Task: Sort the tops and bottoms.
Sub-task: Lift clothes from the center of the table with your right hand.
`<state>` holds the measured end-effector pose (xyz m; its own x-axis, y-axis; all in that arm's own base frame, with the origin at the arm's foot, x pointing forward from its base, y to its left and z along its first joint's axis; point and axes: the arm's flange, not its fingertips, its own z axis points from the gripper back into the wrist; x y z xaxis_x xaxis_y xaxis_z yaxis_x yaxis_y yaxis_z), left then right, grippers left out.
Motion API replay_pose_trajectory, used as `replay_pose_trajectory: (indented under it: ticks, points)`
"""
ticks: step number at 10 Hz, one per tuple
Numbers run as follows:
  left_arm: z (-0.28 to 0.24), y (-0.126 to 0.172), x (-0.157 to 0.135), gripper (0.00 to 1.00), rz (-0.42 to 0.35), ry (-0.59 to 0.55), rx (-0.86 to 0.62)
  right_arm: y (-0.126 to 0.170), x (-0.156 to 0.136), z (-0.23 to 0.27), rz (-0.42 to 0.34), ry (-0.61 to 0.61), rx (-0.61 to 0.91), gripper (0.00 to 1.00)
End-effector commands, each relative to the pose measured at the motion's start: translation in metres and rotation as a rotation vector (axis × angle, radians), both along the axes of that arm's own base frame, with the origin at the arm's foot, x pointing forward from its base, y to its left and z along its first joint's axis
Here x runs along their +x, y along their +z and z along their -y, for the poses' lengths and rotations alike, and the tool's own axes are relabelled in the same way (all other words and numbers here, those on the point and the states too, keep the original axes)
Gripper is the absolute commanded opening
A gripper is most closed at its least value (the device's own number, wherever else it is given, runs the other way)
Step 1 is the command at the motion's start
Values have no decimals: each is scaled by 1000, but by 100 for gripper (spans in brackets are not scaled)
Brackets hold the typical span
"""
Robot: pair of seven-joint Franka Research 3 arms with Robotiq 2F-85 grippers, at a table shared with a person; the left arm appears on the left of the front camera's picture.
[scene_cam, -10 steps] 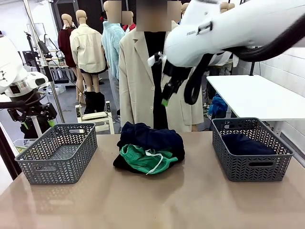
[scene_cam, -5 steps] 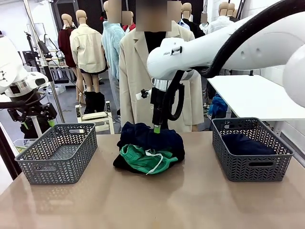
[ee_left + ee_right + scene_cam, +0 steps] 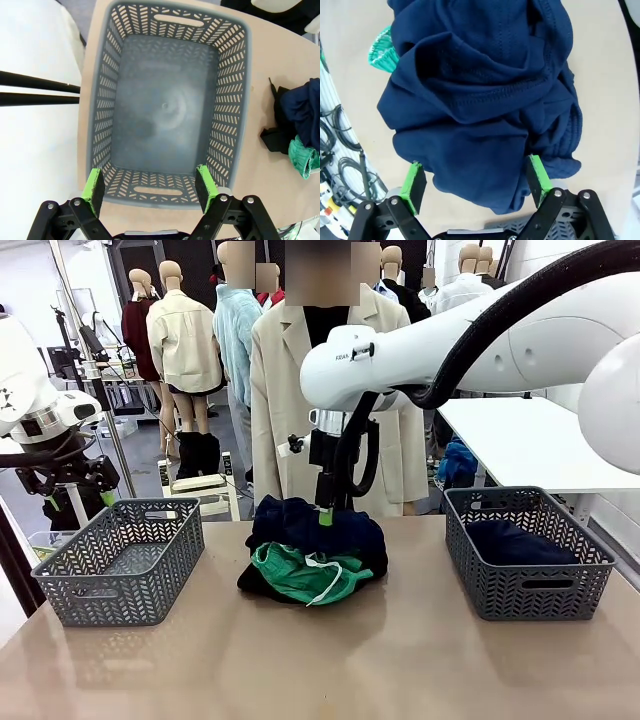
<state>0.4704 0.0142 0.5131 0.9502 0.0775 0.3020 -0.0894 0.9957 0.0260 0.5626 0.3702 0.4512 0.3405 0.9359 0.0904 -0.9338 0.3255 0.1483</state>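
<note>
1. Beige table (image 3: 420, 660) in a room, front view: a heap of clothes lies mid-table, with a person in a beige blazer (image 3: 285, 390) standing behind it. The navy garment (image 3: 320, 528) tops the heap, the green garment (image 3: 300, 575) with its white drawstring shows at the heap's near side, and the black garment (image 3: 255, 585) pokes out underneath. A left basket (image 3: 60, 585) stands well left of the heap and holds nothing. A right basket (image 3: 525, 590) stands well right of it, with a dark cloth (image 3: 515, 540) already inside. The right gripper (image 3: 325, 515) hangs just above the heap.
2. Left wrist view: the left gripper (image 3: 148, 175) hovers over the left basket, its jaws apart and holding nothing. The heap sits off to one side.
3. Right wrist view: the jaws stand apart on either side of the navy folds, not yet pinching. I judge that one piece is sorted and three are left, with the navy one likely next.
</note>
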Motion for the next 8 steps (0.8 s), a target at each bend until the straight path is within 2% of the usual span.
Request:
replay_pose_trajectory:
  ticks: [1, 3, 4, 8]
  points:
    - [-2, 3, 1, 94, -3, 10, 15, -12, 2, -7, 20, 4, -23, 100]
    - [-2, 3, 1, 94, -3, 10, 15, -19, -2, -12, 31, 28, -50, 100]
    - [-2, 3, 1, 94, -3, 10, 15, -20, -5, -12, 36, 51, -45, 87]
    - [-2, 3, 1, 94, -3, 10, 15, -15, -13, -11, 59, 74, -70, 8]
